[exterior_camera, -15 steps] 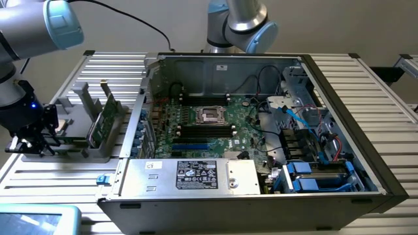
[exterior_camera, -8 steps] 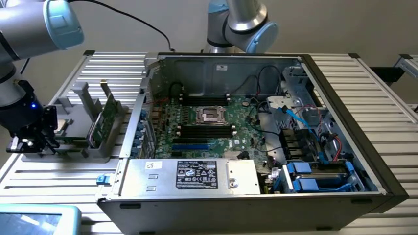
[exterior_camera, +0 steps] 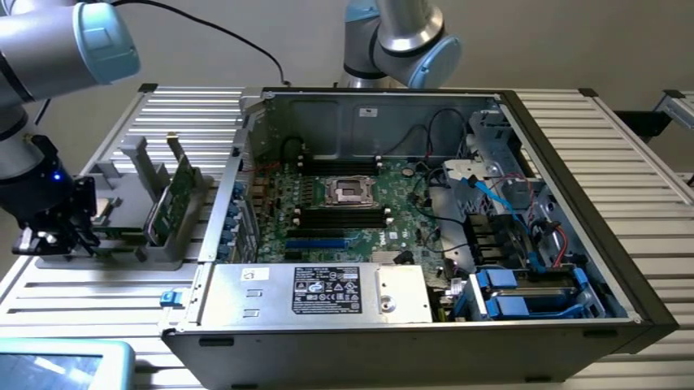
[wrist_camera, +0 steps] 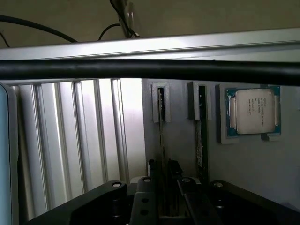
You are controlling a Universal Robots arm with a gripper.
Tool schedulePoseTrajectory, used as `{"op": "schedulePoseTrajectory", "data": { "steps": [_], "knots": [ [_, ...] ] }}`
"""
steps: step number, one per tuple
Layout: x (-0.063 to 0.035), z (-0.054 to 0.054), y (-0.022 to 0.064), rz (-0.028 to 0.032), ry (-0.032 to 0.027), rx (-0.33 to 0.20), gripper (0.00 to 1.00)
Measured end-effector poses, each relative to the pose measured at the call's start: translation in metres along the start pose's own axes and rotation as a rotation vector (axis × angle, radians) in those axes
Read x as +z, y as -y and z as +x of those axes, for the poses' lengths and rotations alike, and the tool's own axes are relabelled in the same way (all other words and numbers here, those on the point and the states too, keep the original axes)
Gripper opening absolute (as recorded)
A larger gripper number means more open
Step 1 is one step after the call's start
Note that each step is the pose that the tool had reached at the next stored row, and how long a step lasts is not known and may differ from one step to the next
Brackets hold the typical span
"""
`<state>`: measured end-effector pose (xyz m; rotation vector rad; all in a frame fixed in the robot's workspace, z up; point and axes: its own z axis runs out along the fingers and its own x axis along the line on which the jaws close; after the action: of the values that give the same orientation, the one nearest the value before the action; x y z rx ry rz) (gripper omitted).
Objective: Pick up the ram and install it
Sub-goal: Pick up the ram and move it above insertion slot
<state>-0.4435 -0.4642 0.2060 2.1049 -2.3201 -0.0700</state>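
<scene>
The ram (wrist_camera: 161,136) shows edge-on as a thin dark stick standing in a slot of the grey holder (wrist_camera: 178,140). My gripper (wrist_camera: 163,171) straddles its near end, one finger close against each side, not yet shut on it. A second stick (wrist_camera: 200,136) stands in the neighbouring slot. In the exterior view my gripper (exterior_camera: 49,237) hangs low over the holder's (exterior_camera: 109,244) end at the exterior view's left, away from the open computer case (exterior_camera: 434,219).
A square silver processor (wrist_camera: 253,111) lies in a pocket of the holder beside the sticks. Green boards (exterior_camera: 171,199) stand upright in the holder's rack. Inside the case the motherboard (exterior_camera: 341,215) shows dark memory slots beside the socket. A black cable (wrist_camera: 150,70) crosses the wrist view.
</scene>
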Motion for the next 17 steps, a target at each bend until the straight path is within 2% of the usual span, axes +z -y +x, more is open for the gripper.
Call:
{"op": "schedulePoseTrajectory", "data": {
  "steps": [6, 17],
  "knots": [
    [0.0016, 0.0, 0.0001, 0.0026, 0.0007, 0.0, 0.22],
    [0.0017, 0.0, 0.0, 0.0027, 0.0008, 0.0, 0.2]
  ]
}}
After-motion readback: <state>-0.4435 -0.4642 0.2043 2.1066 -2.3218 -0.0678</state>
